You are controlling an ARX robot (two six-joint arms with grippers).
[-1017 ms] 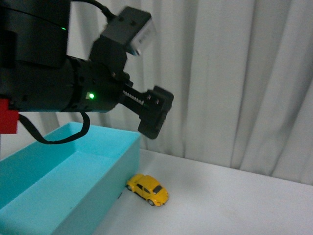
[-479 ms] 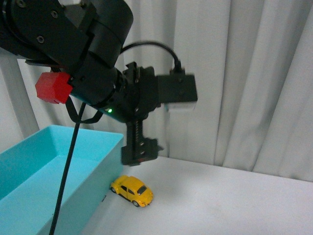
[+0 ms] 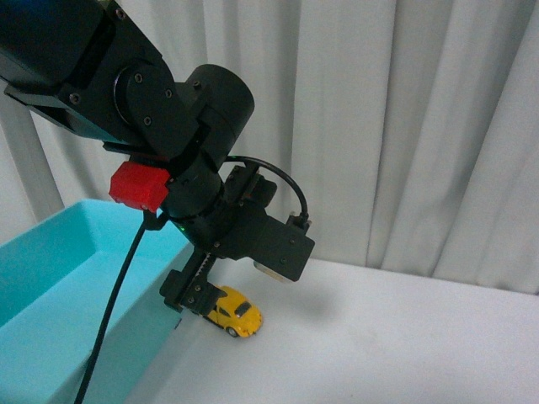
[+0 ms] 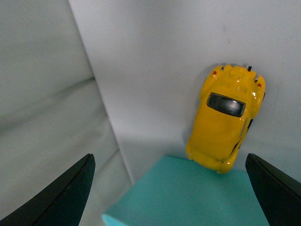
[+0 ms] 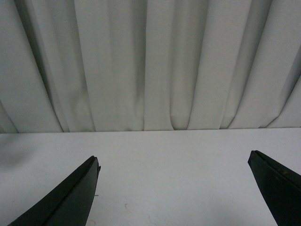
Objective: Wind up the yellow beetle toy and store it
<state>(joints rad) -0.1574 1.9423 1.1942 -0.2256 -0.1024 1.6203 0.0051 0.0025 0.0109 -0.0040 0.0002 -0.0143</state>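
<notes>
The yellow beetle toy stands on the white table, close against the outer wall of the teal box. My left gripper points down just left of the toy, over the box's corner, and is open. In the left wrist view the yellow beetle toy lies beyond the box corner, nearer one finger, with nothing between the fingers of the left gripper. My right gripper is open over bare table and does not show in the front view.
A white curtain hangs along the back of the table. The left arm's black body, red block and cable cover the upper left of the front view. The right wrist view holds only table and curtain.
The left arm has turned and come down, bringing its gripper from high above the toy to just beside it. The toy has not been touched.
</notes>
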